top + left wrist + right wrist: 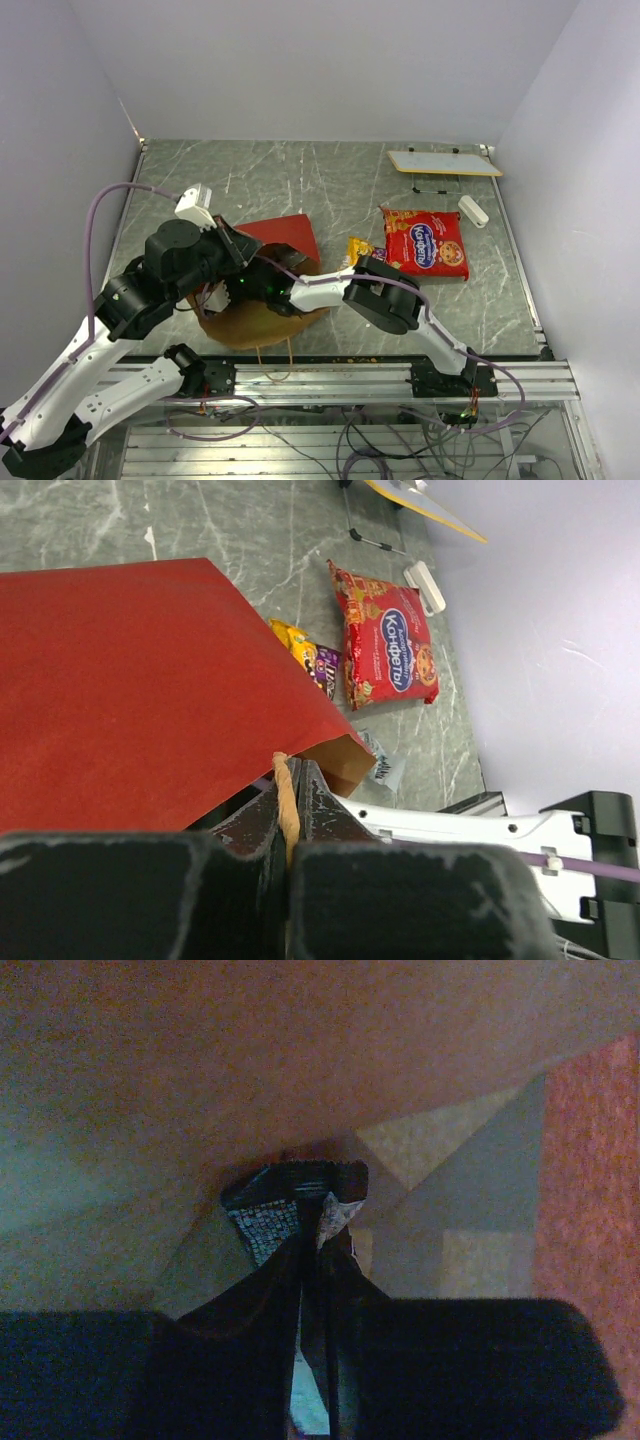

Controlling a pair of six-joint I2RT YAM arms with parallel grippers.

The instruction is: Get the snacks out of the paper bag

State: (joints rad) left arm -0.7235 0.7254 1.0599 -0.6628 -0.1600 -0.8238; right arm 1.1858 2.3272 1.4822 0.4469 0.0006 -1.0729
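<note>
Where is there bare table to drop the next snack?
Widest bare patch: far-left and centre table, behind the bag, left of the board. A smaller strip lies between red packet and near edge. Crowded: around the bag and the yellow packet.

Paper bag [285, 238] lies at the worktop's near left, a wrapper [265, 1228] inside it. Small packet [359, 249] sits between bag and large packet [425, 241]. Board [444, 162] occupies the far right corner, cylinder [473, 211] just before it.
</note>
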